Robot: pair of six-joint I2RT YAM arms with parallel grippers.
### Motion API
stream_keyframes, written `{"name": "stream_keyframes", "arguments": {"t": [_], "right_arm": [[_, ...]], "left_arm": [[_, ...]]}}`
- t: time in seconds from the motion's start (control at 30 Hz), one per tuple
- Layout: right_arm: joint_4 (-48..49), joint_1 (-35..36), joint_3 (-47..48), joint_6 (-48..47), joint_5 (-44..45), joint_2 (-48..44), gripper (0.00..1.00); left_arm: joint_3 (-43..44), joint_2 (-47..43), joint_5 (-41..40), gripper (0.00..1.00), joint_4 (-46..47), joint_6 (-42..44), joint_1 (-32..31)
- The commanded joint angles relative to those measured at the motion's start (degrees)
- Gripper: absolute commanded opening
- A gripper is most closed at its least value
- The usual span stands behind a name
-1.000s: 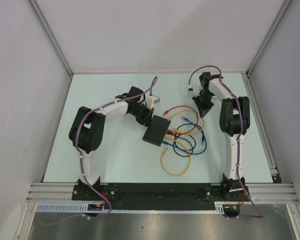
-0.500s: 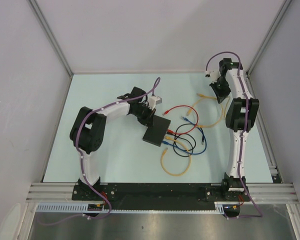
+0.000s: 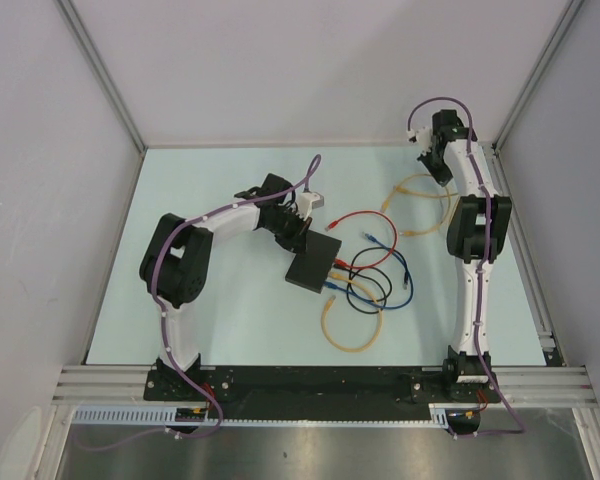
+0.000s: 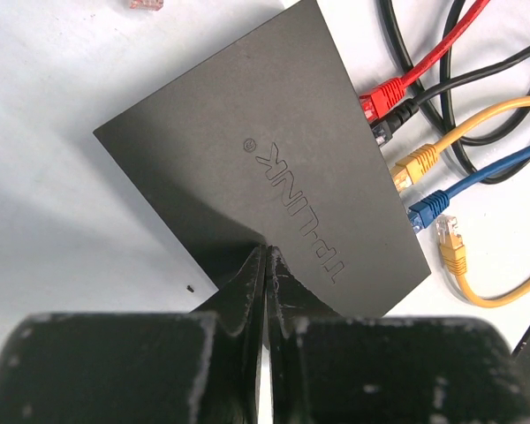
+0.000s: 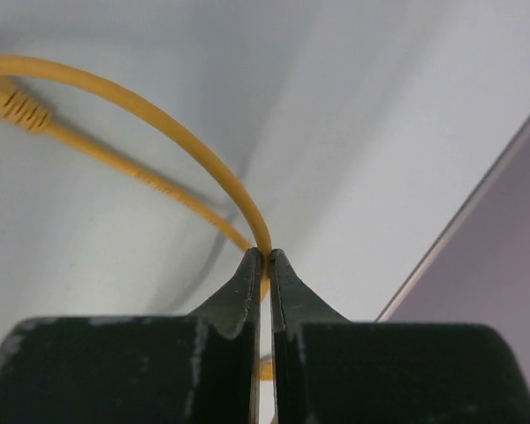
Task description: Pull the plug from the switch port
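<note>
Ports on the switch first: one side edge carries four plugs in a row, the red plug, black plug, yellow plug and blue plug, all seated. A loose plug, also yellow, lies on the bench just beside the blue one and sits in no port.

The switch itself is a flat matte-black box, thin, with raised TP-LINK lettering on top. It lies skewed near mid-bench, with cable loops piled to its right.

My left gripper has its tips together over the left edge of the switch (pressing or just above, I cannot tell).

My right gripper is clamped on a yellow cable at the far right corner, well apart from the switch. That cable's free plug is out of any port.
</note>
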Motion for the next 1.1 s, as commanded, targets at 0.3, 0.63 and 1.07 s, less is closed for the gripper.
{"name": "stream_keyframes", "arguments": {"t": [0.3, 0.63, 1.07], "right_arm": [[9.12, -0.16, 1.9, 16.96, -8.1, -7.03, 0.56], [-5.82, 13.27, -15.31, 13.3, -37.83, -15.39, 0.06], [-6.36, 20.49, -29.4, 12.5, -35.54, -13.98, 0.0]], "left_arm": [[-1.8, -0.63, -7.16, 0.05, -4.07, 3.28, -0.49], [-1.79, -8.37, -12.96, 0.11, -3.89, -0.06, 3.64], [-16.91, -13.74, -2.77, 0.0, -1.7, 0.74, 4.26]]}}
